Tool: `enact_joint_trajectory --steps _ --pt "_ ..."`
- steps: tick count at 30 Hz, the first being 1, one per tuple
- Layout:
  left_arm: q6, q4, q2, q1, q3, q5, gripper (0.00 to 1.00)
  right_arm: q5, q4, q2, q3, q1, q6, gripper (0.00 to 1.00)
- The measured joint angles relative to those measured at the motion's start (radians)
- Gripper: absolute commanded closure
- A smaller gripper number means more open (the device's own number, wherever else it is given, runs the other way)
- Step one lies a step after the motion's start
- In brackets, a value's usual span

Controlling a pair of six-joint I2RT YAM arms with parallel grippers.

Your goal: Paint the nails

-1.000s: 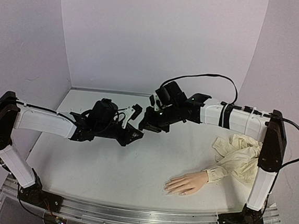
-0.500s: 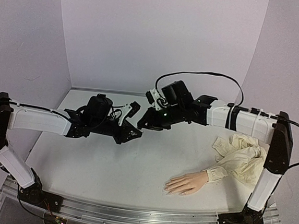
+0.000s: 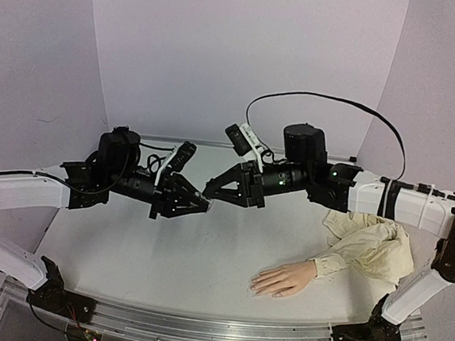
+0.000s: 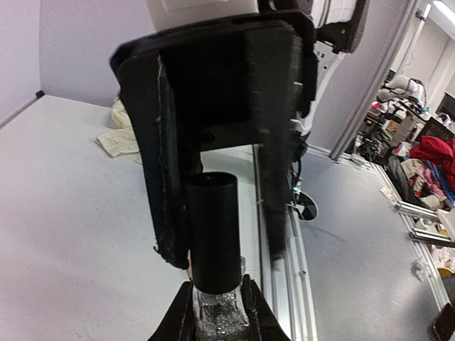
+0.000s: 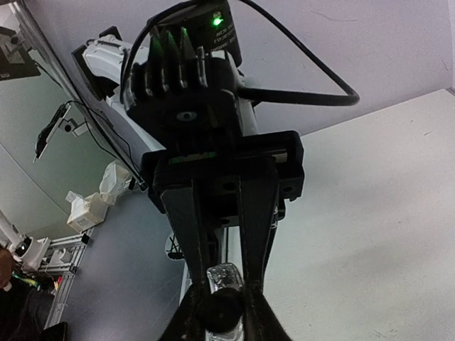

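Observation:
The skin-coloured mannequin hand (image 3: 286, 278) lies palm down near the table's front, its tiny nails (image 3: 256, 285) pointing left. Its cream sleeve (image 3: 369, 243) is bunched at the right and also shows in the left wrist view (image 4: 124, 131). My two grippers meet tip to tip in mid-air above the table's middle. My left gripper (image 3: 199, 206) (image 4: 217, 285) is shut on the glittery glass body of the polish bottle (image 4: 217, 316). My right gripper (image 3: 213, 193) (image 5: 224, 300) is open around the bottle's black cap (image 5: 224, 311) (image 4: 213, 227).
An aluminium rail (image 3: 214, 329) runs along the near edge by the arm bases. Lilac walls close in the back and sides. The right arm's black cable (image 3: 329, 100) loops above it. The hand lies well to the right of and below the grippers.
Both arms have lifted and stretched level, the left wrist drawing back leftward and the right one rightward. The gripper tips have stayed together at the bottle. The hand and sleeve have not moved.

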Motion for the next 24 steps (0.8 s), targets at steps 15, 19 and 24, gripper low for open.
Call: enact_joint_trajectory --steps 15,19,24 --pt "0.066 0.061 -0.054 -0.055 -0.067 -0.709 1.00 0.525 -0.181 -0.020 0.111 0.029 0.385 0.21" --pt "0.074 0.076 -0.054 -0.066 -0.078 -0.809 1.00 0.613 -0.192 0.036 0.186 0.049 0.459 0.31" --pt "0.087 0.109 -0.054 -0.073 -0.078 -0.865 1.00 0.655 -0.202 0.143 0.278 0.063 0.502 0.41"
